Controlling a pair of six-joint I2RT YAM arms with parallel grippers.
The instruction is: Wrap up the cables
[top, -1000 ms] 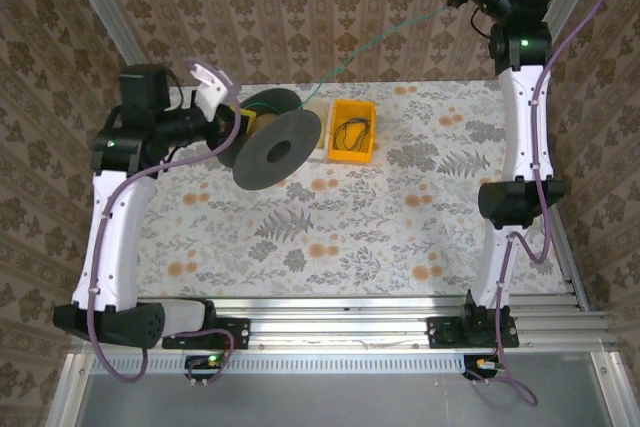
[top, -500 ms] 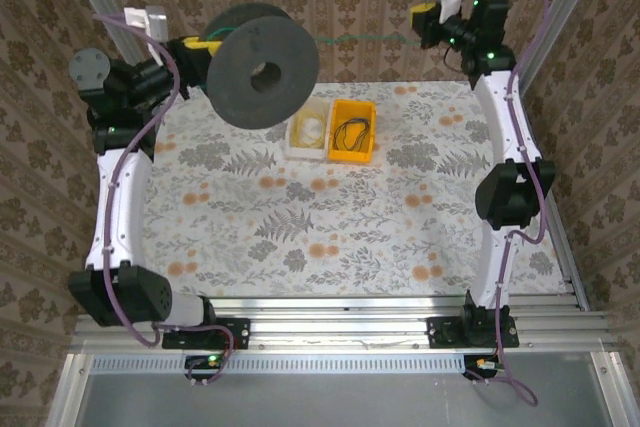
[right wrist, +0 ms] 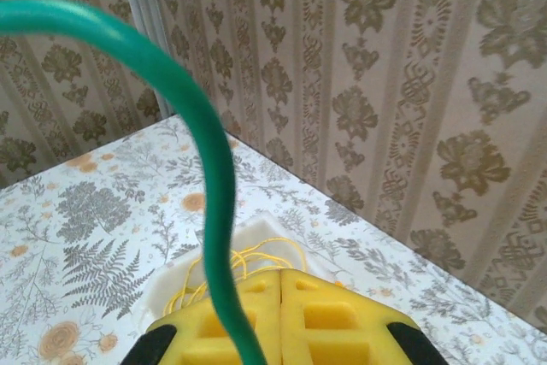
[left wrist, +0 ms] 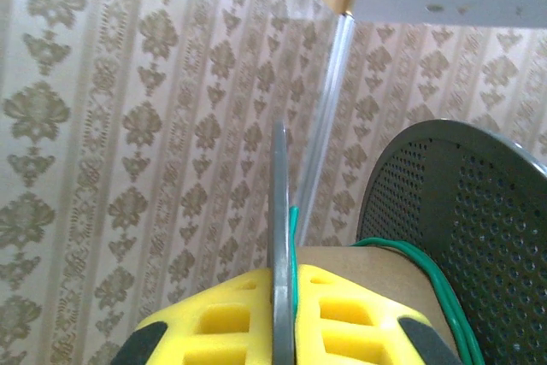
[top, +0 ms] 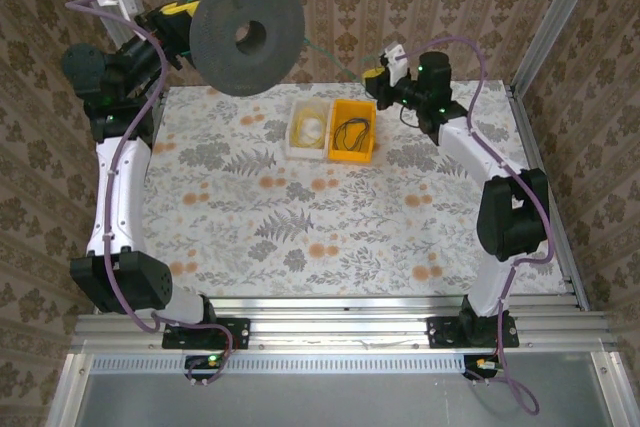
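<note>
Left gripper [left wrist: 282, 297] pinched tight on the spool [top: 245, 37] flange; right gripper [right wrist: 278, 301] clamps the green cable [right wrist: 214, 168] strung off the spool. Few turns wound, by the look; yellow coil [top: 312, 129] and dark coil [top: 352, 130] wait unwrapped below-right of the spool.

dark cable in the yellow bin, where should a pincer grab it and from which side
Probably the bunched middle of the dark cable, from straight above: it lies as a loose thin coil in the open-topped yellow bin, whose walls block a sideways approach.
</note>
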